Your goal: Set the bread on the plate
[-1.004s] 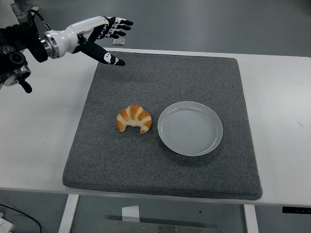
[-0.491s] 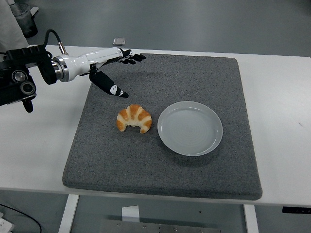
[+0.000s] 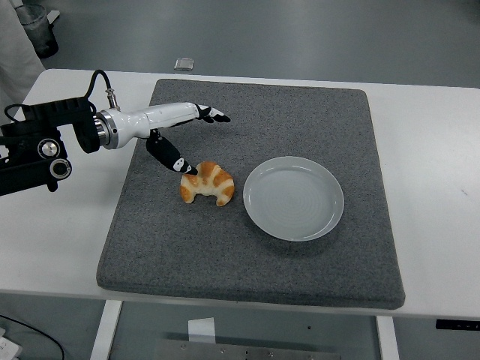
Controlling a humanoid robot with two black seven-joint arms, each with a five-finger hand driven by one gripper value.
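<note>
Tabletop, white, filled most of the frame, with a grey mat covering its middle. Right of centre on the mat sat a pale plate, bare. Entering from the left edge, the left hand reached over the mat's upper left, fingers spread and holding nothing, its thumb angled down with the tip at the bread's upper left edge. Bread, a golden croissant, lay on the mat just left of the plate, apart from its rim.
</note>
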